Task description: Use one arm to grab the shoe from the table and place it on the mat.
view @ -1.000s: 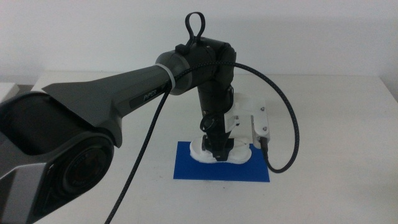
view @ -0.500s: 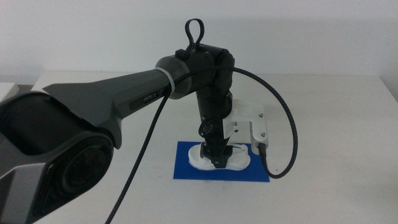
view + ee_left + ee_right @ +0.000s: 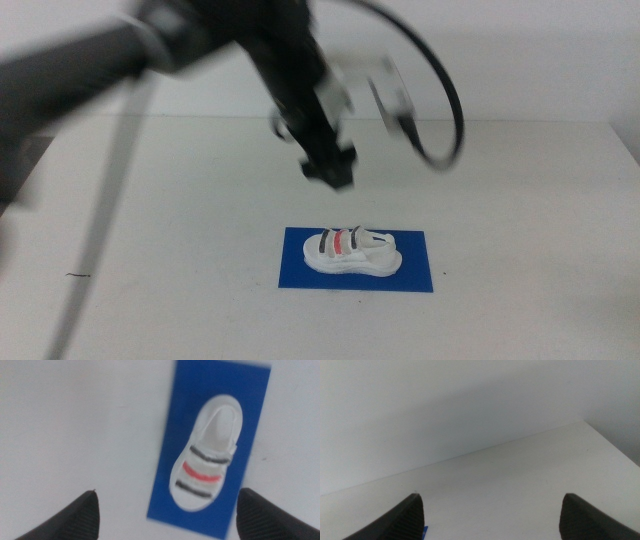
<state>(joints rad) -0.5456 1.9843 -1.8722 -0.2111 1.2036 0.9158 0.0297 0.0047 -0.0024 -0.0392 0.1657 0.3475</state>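
Chunky-soled white shoe (image 3: 352, 252) lies flat on the thin blue mat (image 3: 300, 272); left gripper (image 3: 330, 172) blurred above, fingers wide apart, empty; right gripper (image 3: 492, 517) likewise spread, empty.

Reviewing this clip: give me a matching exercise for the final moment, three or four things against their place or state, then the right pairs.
Things:
1. shoe
2. mat
3. left gripper
4. right gripper

Places or states:
A. lies flat on the table
B. open, above the table, away from the mat
C. rests on the mat, free of any jaws
D. open, raised above the shoe

Pairs: 1-C, 2-A, 3-D, 4-B
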